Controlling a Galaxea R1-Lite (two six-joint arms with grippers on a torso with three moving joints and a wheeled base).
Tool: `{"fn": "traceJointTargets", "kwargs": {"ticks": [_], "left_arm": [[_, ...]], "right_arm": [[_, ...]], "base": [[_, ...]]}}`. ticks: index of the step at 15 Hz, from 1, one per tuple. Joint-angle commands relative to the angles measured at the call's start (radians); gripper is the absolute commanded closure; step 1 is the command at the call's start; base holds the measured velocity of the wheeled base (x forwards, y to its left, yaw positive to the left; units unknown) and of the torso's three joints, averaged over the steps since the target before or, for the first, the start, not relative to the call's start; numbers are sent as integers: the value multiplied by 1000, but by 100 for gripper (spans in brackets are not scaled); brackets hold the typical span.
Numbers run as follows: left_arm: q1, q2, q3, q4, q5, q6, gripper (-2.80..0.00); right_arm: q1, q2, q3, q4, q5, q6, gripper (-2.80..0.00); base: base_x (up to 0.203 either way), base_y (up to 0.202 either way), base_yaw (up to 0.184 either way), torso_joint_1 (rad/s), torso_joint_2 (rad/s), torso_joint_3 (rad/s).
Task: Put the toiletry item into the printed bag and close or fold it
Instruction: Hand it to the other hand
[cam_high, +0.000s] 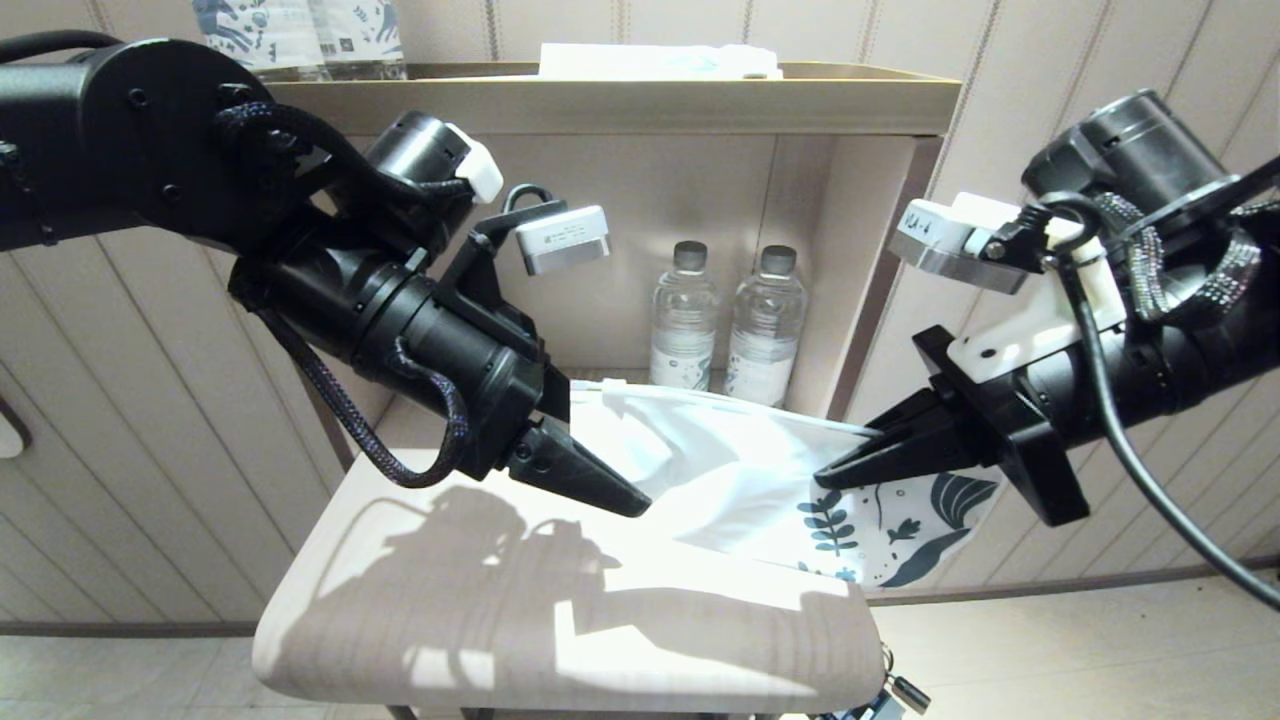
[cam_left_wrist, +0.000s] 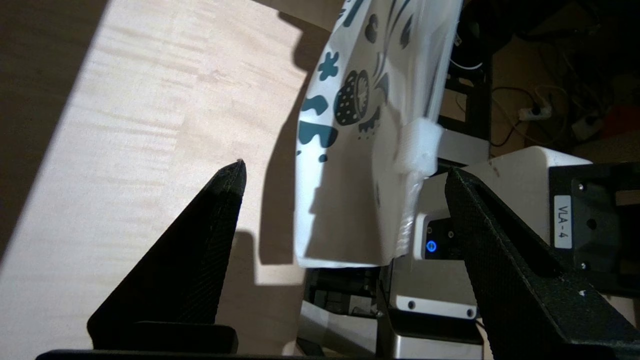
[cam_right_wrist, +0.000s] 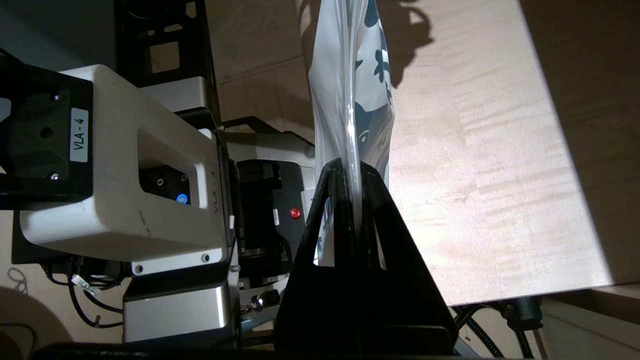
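The printed bag (cam_high: 720, 470), white with dark teal leaves at its right end, hangs crumpled above the table between both arms. My right gripper (cam_high: 828, 477) is shut on the bag's top strip near the printed end; in the right wrist view the strip (cam_right_wrist: 350, 115) runs straight into its closed fingertips (cam_right_wrist: 345, 167). My left gripper (cam_high: 625, 500) is at the bag's plain left end and stands open. The left wrist view shows its fingers wide apart (cam_left_wrist: 345, 167), with the bag (cam_left_wrist: 345, 200) hanging beyond them, untouched. The toiletry item is not visible.
The light wood-grain table top (cam_high: 560, 620) lies below the bag. Behind stands an open shelf unit (cam_high: 620, 105) with two water bottles (cam_high: 725, 325) inside. A flat white packet (cam_high: 660, 60) and printed bottles (cam_high: 300, 35) sit on top.
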Motion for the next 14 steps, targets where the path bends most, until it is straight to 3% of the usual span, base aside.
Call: {"fn": "traceJointTargets", "kwargs": {"ticks": [1, 14], "left_arm": [[18, 2, 6, 6, -6, 12, -280], [36, -29, -17, 19, -5, 77, -280]], "right_arm": [[7, -17, 12, 4, 5, -4, 0], [39, -13, 20, 3, 6, -4, 0]], "base": [[0, 0, 0, 0, 0, 0], [0, 0, 0, 0, 0, 0]]}}
